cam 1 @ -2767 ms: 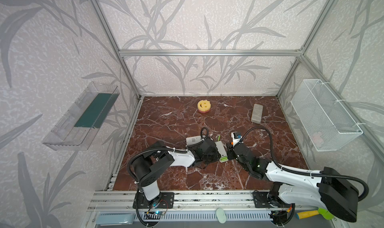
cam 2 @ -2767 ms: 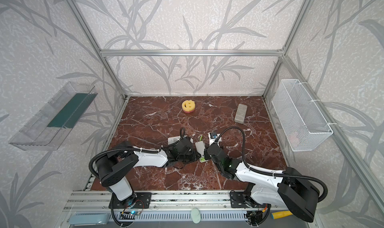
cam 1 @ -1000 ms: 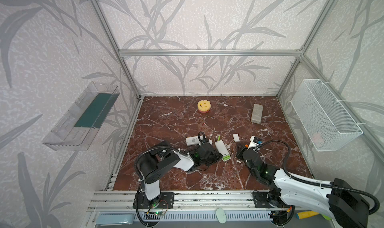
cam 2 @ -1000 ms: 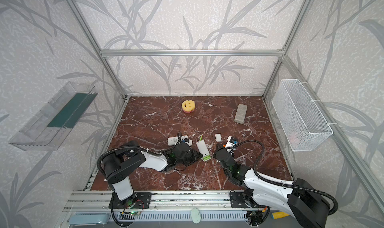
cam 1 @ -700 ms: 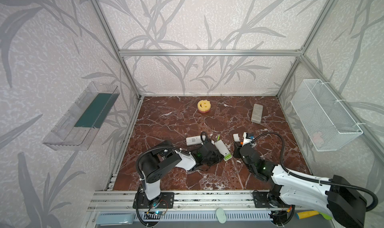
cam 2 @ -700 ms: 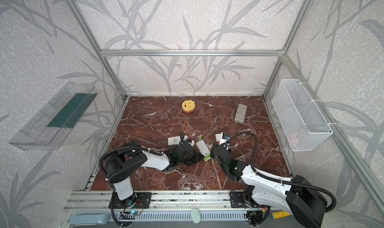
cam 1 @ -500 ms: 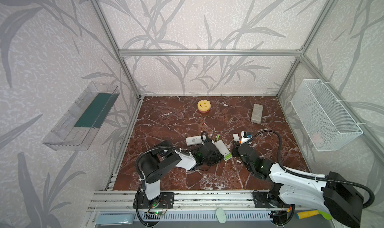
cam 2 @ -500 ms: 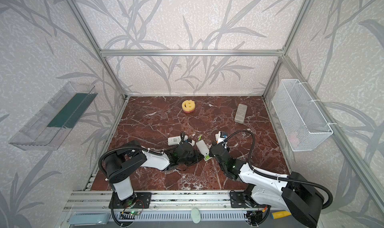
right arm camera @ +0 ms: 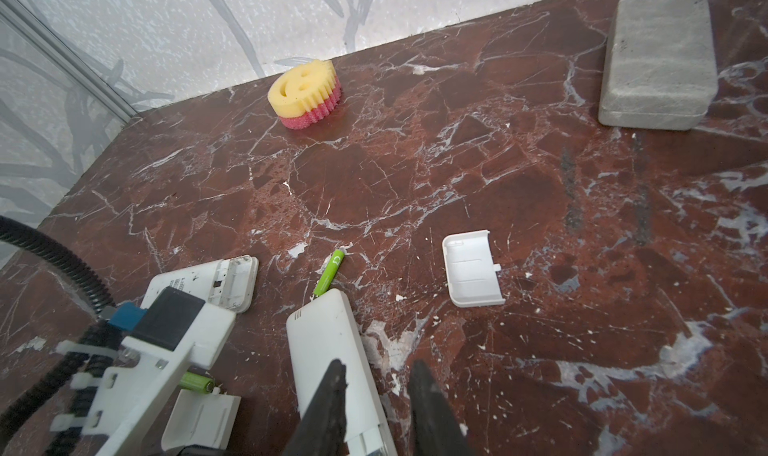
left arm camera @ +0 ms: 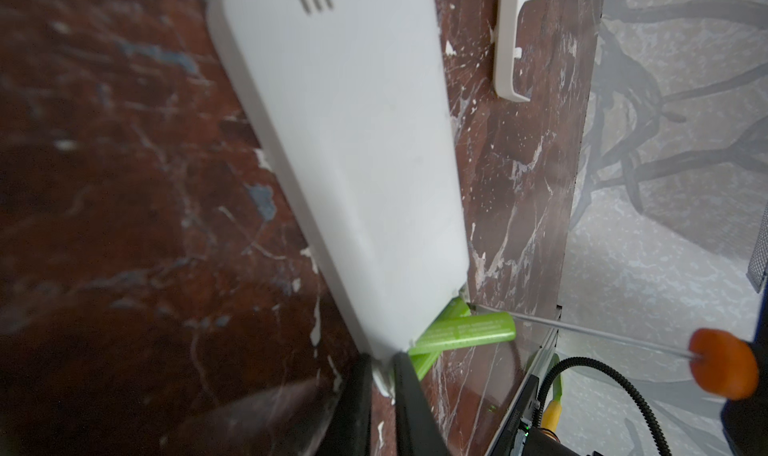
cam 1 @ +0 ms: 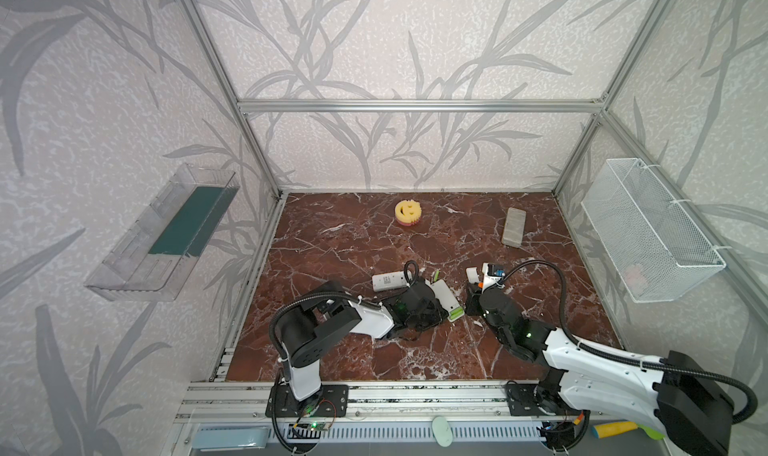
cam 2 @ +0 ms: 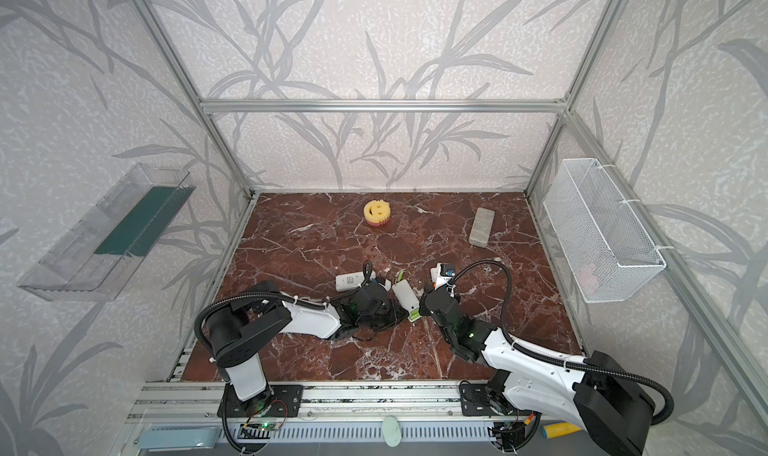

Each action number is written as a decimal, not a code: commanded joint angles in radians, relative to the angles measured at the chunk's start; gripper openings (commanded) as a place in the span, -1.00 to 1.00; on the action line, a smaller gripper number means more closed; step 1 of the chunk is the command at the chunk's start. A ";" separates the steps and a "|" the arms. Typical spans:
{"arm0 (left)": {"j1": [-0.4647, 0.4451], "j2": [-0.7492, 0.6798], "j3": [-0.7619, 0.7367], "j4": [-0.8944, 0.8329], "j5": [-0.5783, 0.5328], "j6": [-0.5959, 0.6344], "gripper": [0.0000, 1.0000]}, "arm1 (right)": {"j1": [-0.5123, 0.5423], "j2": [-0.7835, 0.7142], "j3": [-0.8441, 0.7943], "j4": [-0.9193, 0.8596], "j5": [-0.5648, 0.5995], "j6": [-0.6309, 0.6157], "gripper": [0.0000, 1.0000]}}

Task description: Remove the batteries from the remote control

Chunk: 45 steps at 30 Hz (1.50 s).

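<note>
Your left hand point(left arm camera: 382, 375) pinches the remote point(left arm camera: 349, 151) corner, steadying it; right hand point(right arm camera: 374, 396) clenches the screwdriver point(left arm camera: 723, 369), levering two batteries point(left arm camera: 465, 333) out, lower centre.

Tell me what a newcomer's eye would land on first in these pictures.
First, the two arms meeting low at the front middle of the red marble table, both at a white remote control with lime-green batteries poking out of its near end. The left gripper pinches the remote's corner, and the right gripper holds an orange-handled screwdriver tipped at the batteries. Next, the yellow smiley sponge near the back wall.
</note>
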<state>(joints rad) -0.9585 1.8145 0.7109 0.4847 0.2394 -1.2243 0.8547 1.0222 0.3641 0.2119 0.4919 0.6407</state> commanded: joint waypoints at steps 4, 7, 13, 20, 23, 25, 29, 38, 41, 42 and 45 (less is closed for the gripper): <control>-0.005 0.036 0.015 -0.104 0.001 0.023 -0.71 | 0.018 -0.030 0.035 0.029 -0.119 0.004 -1.00; -0.003 0.029 0.016 -0.111 -0.002 0.029 -0.71 | 0.018 -0.031 0.032 0.016 -0.130 0.004 -1.00; 0.008 0.003 0.019 -0.134 -0.007 0.048 -0.71 | 0.018 -0.067 0.020 -0.037 -0.052 -0.066 -1.00; 0.017 -0.021 0.043 -0.175 -0.007 0.081 -0.64 | 0.018 -0.100 0.060 -0.061 -0.004 -0.197 -1.00; 0.021 -0.036 0.062 -0.210 -0.012 0.102 -0.59 | 0.018 -0.091 0.064 -0.049 -0.019 -0.210 -1.00; 0.025 -0.047 0.074 -0.234 -0.014 0.118 -0.59 | 0.018 -0.079 0.066 -0.036 -0.033 -0.213 -1.00; 0.033 -0.068 0.084 -0.262 -0.017 0.139 -0.58 | 0.018 -0.024 0.088 0.003 -0.103 -0.241 -1.00; 0.047 -0.063 0.074 -0.236 -0.009 0.135 -0.58 | 0.018 0.141 0.147 0.071 -0.212 -0.285 -1.00; 0.049 -0.066 0.070 -0.235 -0.009 0.137 -0.58 | 0.018 0.180 0.156 0.081 -0.222 -0.290 -1.00; 0.050 -0.067 0.068 -0.235 -0.009 0.137 -0.58 | 0.018 0.190 0.159 0.079 -0.223 -0.291 -1.00; 0.053 -0.071 0.061 -0.226 -0.006 0.135 -0.58 | 0.018 0.206 0.167 0.068 -0.227 -0.295 -1.00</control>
<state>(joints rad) -0.9134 1.7668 0.7761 0.2581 0.2382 -1.0946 0.8688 1.2205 0.4976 0.2512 0.2775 0.3641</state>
